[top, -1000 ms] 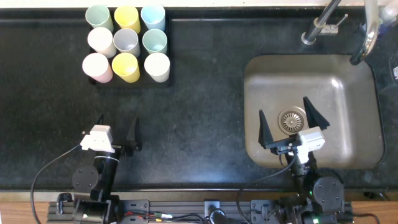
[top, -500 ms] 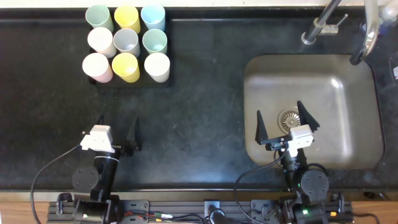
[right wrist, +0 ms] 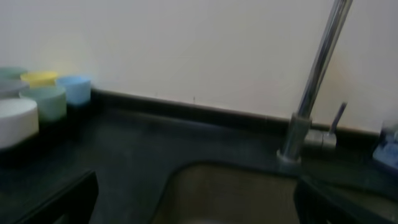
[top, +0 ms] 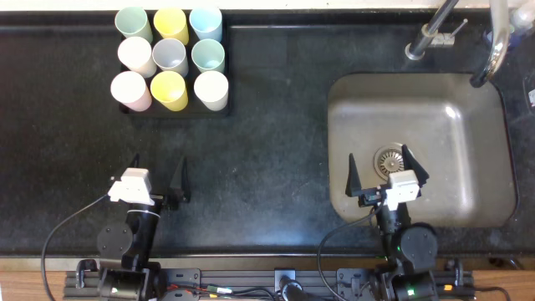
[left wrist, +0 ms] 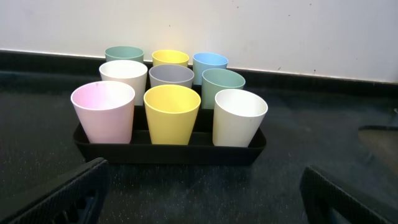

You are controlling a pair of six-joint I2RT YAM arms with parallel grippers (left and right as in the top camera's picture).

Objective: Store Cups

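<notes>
Black stone worktop [top: 267, 150], back wall [left wrist: 249, 31] behind, steel sink [top: 468, 125] set in at the right.

**Item 1, left gripper [top: 159, 171].** Fingers wide apart, holding nothing. It is raised well above the surface near the worktop's front edge and faces the tray.

**Item 2, right gripper [top: 383, 170].** Fingers wide apart, holding nothing. It is over the near part of the sink, close to the drain [top: 389, 159].

**Item 3, cups [top: 170, 57].** Nine, upright, three rows of three, all standing in a black tray [left wrist: 168, 154] at the back left of the worktop, close to the wall. Storage looks complete or nearly so.

**Hazards (judged).**
- The front row, pink cup [left wrist: 103, 112], yellow cup [left wrist: 172, 114] and white cup [left wrist: 239, 117], faces the left gripper. A low forward reach with the fingers spread could clip a rim and tip a light cup, or push the tray towards the wall.
- The cups are packed tightly, so a finger pushed in between them would shove the neighbours.
- A sideways sweep by the right gripper could strike the sink's rim. A far reach could meet the faucet [top: 430, 29].
- A cable [top: 63, 230] loops beside the left base and could snag.

**Room.**
- A broad stretch of worktop separates the left gripper from the tray.
- A similar stretch lies between the tray and the sink.
- There is little margin behind the tray or around the sink's edges.
</notes>
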